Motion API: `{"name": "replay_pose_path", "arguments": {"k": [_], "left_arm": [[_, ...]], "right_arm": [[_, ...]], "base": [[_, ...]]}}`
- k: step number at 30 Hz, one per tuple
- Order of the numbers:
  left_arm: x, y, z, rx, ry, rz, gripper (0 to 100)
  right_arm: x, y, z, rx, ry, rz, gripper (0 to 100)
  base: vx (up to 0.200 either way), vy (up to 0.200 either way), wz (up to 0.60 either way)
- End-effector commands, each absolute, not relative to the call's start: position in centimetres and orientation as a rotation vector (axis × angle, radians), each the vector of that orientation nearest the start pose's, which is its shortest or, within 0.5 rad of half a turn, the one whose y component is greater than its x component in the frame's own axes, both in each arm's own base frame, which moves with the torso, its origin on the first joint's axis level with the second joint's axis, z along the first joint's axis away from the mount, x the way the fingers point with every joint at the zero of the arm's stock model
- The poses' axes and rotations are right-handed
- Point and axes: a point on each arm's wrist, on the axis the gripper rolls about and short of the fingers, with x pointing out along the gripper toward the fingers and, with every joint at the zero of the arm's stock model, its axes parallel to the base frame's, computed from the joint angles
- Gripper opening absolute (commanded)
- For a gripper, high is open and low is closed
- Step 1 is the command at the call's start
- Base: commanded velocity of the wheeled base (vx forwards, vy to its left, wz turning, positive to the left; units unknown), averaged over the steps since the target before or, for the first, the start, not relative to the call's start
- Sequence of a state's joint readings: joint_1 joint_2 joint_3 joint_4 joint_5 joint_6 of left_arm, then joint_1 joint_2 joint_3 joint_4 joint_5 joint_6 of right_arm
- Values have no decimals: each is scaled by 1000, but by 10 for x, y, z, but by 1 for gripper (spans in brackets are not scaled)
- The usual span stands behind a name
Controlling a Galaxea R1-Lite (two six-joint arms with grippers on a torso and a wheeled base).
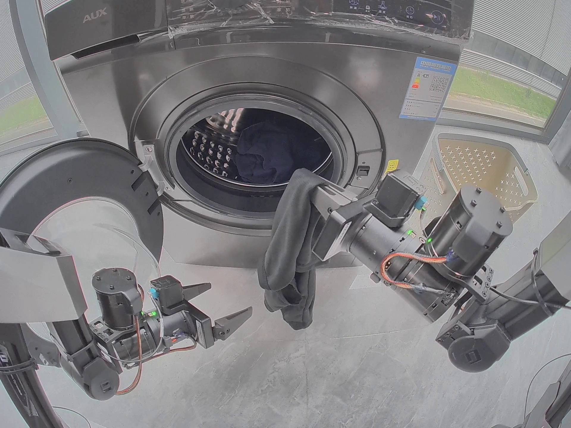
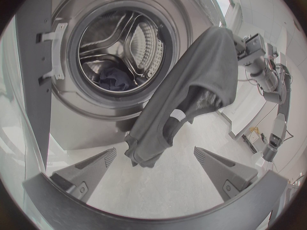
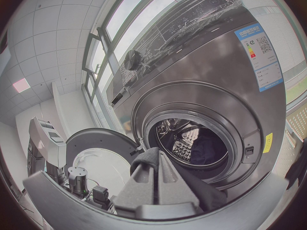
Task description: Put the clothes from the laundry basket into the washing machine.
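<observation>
A dark grey garment (image 1: 292,251) hangs from my right gripper (image 1: 314,192), which is shut on its top just in front of the lower right rim of the washing machine's round opening (image 1: 257,150). The cloth (image 2: 188,93) droops toward the floor. In the right wrist view the fingers (image 3: 150,179) press together over the grey fabric (image 3: 147,157). A dark blue piece of clothing (image 1: 276,150) lies inside the drum (image 2: 116,80). My left gripper (image 1: 223,303) stands open low at the left, well above the floor, with nothing between its fingers (image 2: 224,170).
The washer's door (image 1: 77,197) is swung wide open to the left, above my left arm. A beige laundry basket (image 1: 482,167) stands to the right of the machine. Pale floor (image 1: 333,364) stretches in front.
</observation>
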State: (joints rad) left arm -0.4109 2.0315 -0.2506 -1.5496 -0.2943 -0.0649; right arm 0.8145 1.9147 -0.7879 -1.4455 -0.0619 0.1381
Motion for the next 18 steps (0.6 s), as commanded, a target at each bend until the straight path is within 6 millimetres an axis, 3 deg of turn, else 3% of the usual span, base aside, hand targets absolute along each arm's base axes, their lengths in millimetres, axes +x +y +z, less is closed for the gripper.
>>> {"name": "replay_pose_path", "arguments": {"k": [1,7,18], "left_arm": [[247,-114,41,-44,327,-695,100],[251,-123,21,-4,376,-742,100],[288,-142,-6,-3,349,-747,100]], "right_arm": [[240,250,192,275,-256,757,0],[246,257,190,278,-262,755,0],[253,272,191,289,-283,769,0]], "base": [[0,0,0],[0,0,0],[0,0,0]]}}
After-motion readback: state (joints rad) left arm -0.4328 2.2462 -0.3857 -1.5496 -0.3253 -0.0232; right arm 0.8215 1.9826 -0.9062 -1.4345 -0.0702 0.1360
